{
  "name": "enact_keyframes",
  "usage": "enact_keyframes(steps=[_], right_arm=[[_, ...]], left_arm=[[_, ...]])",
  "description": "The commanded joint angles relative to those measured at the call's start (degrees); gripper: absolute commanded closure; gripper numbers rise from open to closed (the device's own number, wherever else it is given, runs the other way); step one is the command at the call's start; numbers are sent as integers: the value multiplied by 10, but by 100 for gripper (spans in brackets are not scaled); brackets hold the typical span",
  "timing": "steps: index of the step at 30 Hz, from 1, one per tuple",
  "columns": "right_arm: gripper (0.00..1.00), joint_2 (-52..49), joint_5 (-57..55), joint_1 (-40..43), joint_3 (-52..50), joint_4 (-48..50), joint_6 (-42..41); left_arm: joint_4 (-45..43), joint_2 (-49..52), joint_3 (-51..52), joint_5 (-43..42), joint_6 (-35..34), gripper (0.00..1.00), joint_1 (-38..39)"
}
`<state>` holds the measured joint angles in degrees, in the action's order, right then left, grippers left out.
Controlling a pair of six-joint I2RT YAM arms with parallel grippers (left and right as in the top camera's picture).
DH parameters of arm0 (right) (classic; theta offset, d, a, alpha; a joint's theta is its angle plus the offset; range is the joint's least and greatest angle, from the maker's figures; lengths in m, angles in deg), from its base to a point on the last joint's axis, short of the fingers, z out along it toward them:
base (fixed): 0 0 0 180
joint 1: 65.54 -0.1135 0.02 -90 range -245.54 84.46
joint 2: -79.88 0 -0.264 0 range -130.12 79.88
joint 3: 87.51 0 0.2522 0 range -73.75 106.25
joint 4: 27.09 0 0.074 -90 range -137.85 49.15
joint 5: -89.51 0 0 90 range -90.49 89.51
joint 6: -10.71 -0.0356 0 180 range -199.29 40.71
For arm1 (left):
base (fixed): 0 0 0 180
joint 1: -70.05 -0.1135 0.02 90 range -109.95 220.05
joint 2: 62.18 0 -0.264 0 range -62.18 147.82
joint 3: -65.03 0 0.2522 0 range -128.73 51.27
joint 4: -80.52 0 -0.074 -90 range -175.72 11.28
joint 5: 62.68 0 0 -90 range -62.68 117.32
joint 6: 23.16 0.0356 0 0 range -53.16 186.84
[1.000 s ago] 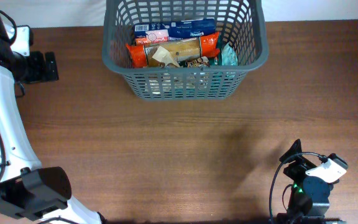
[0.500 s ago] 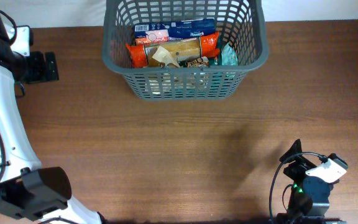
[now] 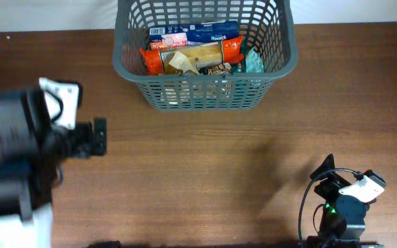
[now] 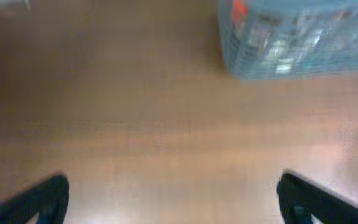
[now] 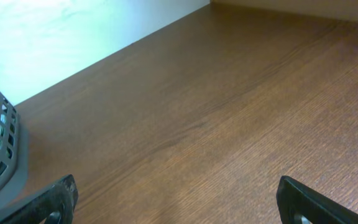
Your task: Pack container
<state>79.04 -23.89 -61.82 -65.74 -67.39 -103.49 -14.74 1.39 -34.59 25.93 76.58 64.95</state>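
The container (image 3: 205, 95) holds snack packets (image 3: 195, 52). The left gripper (image 4: 176, 208) and right gripper (image 5: 179, 208) hover above the table (image 3: 219, 172), jaws spread, empty.

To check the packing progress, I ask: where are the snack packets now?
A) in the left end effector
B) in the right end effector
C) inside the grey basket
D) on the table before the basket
C: the overhead view shows the snack packets inside the container, and the left end effector and right end effector are open and empty.
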Motion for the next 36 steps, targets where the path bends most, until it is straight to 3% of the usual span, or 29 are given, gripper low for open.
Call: enact_keyframes(steps=[1, 6, 10, 15, 21, 36], right_arm=[[1, 6, -10, 4, -5, 0, -3], [1, 6, -10, 4, -5, 0, -3], [1, 6, -10, 4, -5, 0, -3], [1, 6, -10, 4, -5, 0, -3], [2, 6, -10, 4, -5, 0, -3], [1, 6, -10, 4, -5, 0, -3]], left_arm=[[-135, -100, 154, -65, -35, 1, 18], [-436, -279, 380, -115, -37, 1, 24], [-590, -412, 532, -89, -37, 1, 24], [-603, -527, 649, -81, -37, 1, 24], [-603, -595, 735, -83, -37, 1, 24], [-624, -633, 831, -85, -37, 1, 38]])
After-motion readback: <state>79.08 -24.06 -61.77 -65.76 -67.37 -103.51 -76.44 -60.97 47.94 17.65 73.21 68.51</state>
